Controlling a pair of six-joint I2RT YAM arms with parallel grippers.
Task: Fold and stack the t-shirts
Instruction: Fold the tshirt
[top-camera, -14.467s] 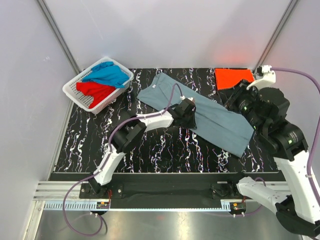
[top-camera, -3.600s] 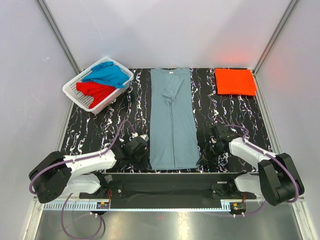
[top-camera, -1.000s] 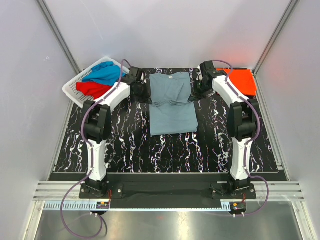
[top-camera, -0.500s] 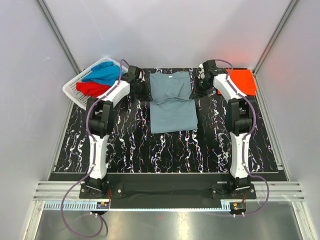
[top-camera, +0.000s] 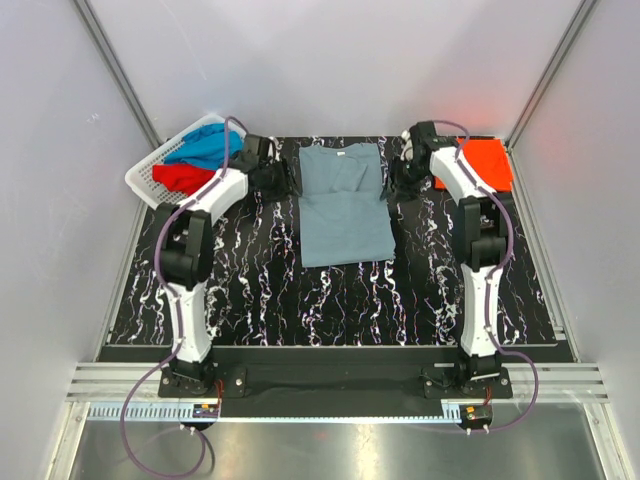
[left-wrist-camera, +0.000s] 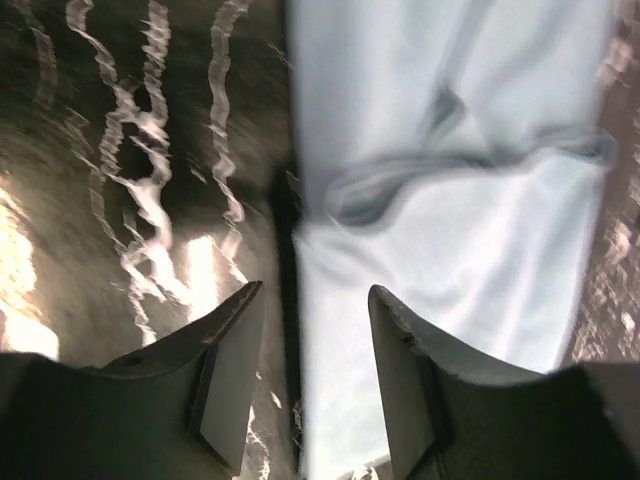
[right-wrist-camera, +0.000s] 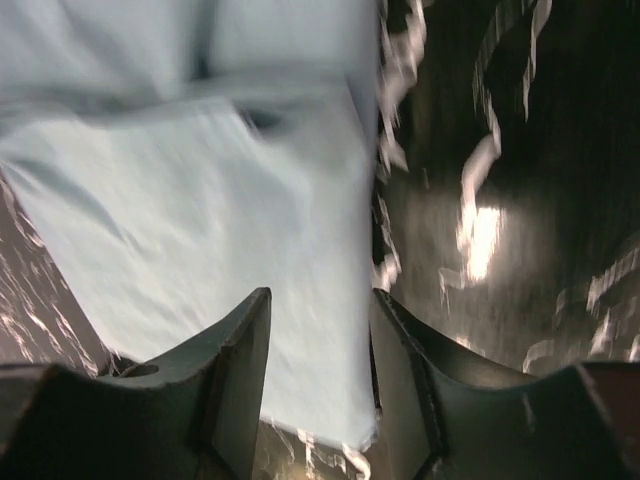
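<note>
Grey-blue shirt (top-camera: 345, 205) partly folded, far centre, turned-up edge short of the collar. Left gripper (left-wrist-camera: 313, 300), right gripper (right-wrist-camera: 320, 300) flank it, fingers parted, empty.

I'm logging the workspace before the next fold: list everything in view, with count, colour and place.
table: 1, black with white veins, under everything
basket: 1, white, far left corner
grey-blue t-shirt: 1, grey-blue, partly folded, far middle of table
orange-red t-shirt: 1, orange-red, folded, far right corner
bright blue t-shirt: 1, blue, bunched in basket
red t-shirt: 1, red, bunched in basket
left gripper: 1, dark, open, at grey-blue t-shirt's left edge
right gripper: 1, dark, open, at its right edge
</note>
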